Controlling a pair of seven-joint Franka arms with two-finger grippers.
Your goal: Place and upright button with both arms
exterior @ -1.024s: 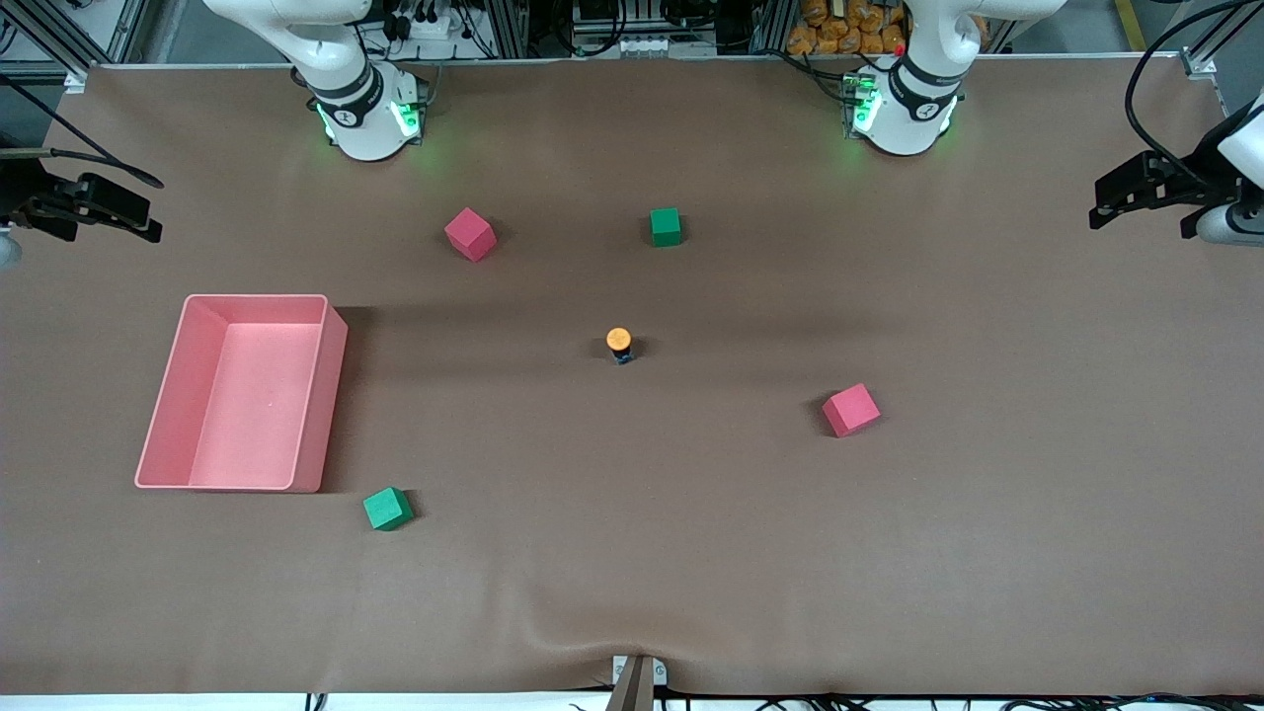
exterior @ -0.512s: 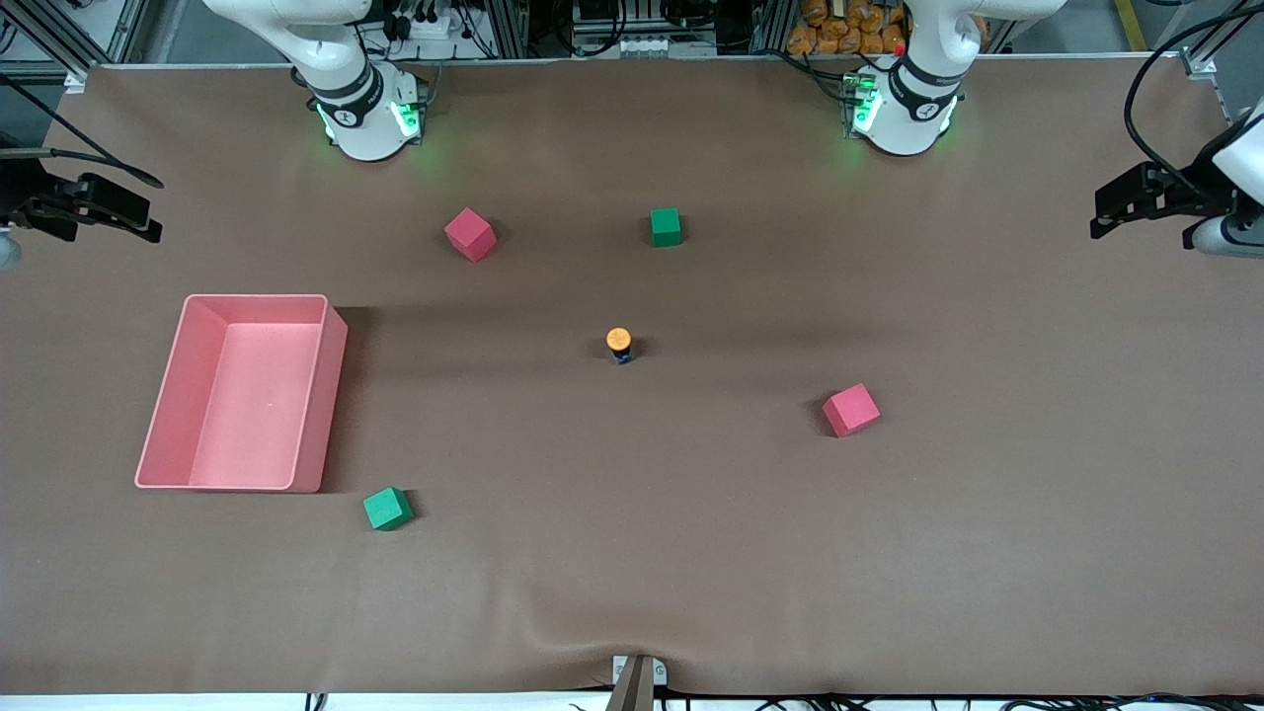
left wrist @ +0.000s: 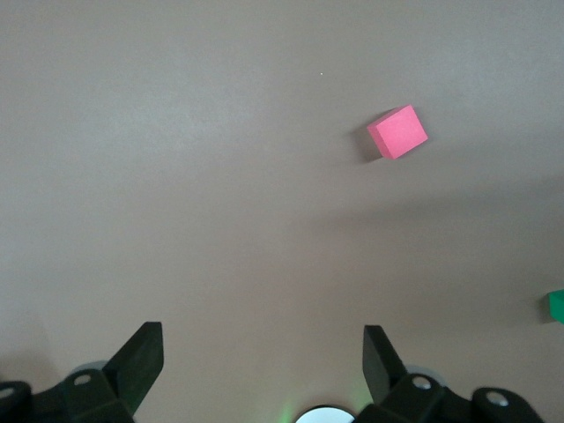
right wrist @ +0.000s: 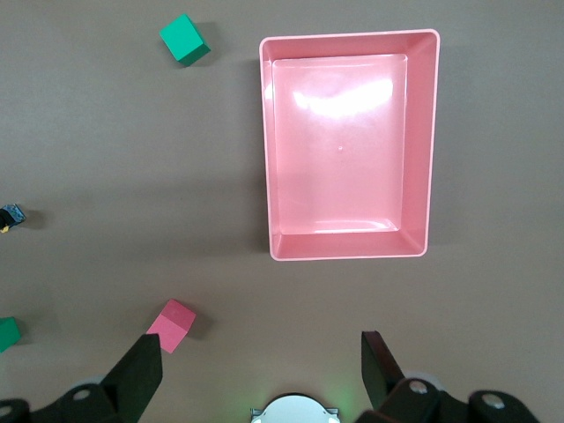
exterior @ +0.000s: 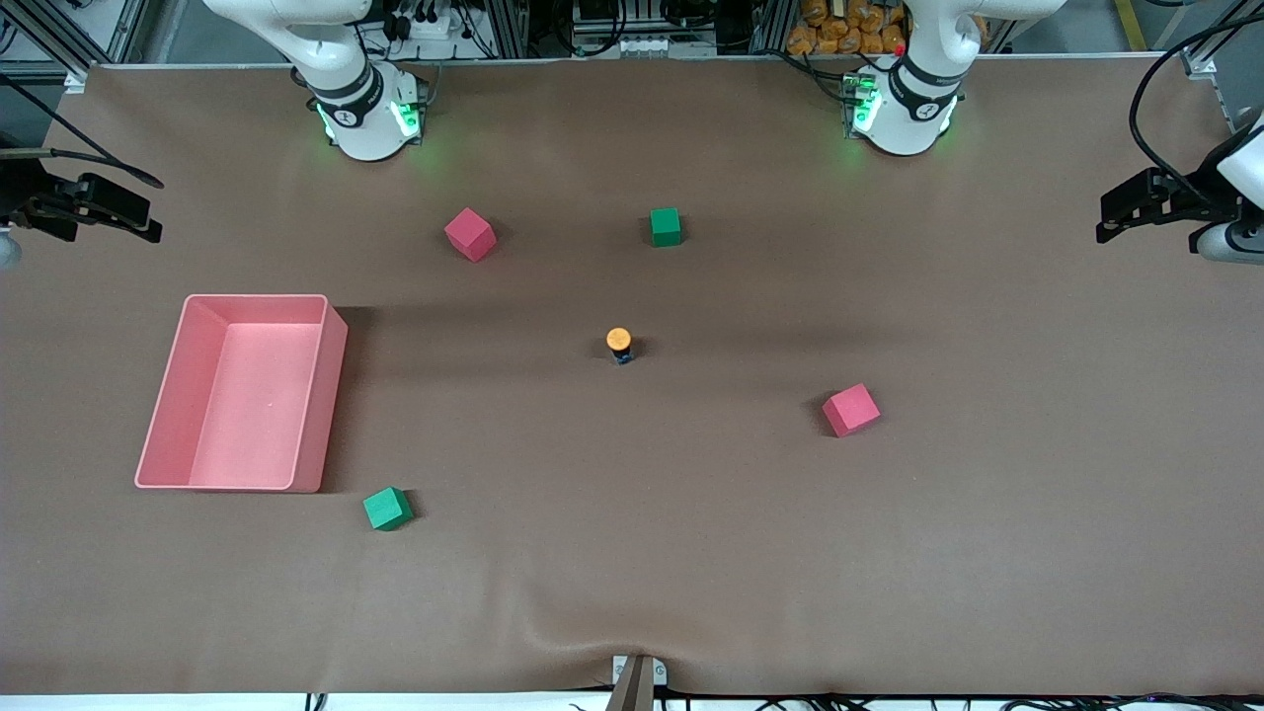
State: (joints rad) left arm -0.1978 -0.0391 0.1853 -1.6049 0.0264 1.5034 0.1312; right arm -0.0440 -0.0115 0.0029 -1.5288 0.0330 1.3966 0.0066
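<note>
Moved since earlier frame: left gripper only, shifted slightly toward the counter edge at the left arm's end; all else unchanged.

Button: lying on its side, dark body toward the camera, orange cap away from it, mid-counter, touched by nothing. Seen at the very edge of the right wrist view.

Left gripper: in the air over the counter's left-arm end, well apart from the button. Fingers spread wide, nothing between them.

Right gripper: in the air over the counter's right-arm end, well apart from the button, waiting. In its own wrist view, fingers spread wide, empty.

Pink tray: open top, nothing inside, toward the right arm's end; in the right wrist view.

Red cubes, two: one near the right arm's base, also seen at; one toward the left arm's end, nearer the camera than the button, also seen at.

Green cubes, two: one farther from the camera than the button; one just beside the tray's near corner, also at.
</note>
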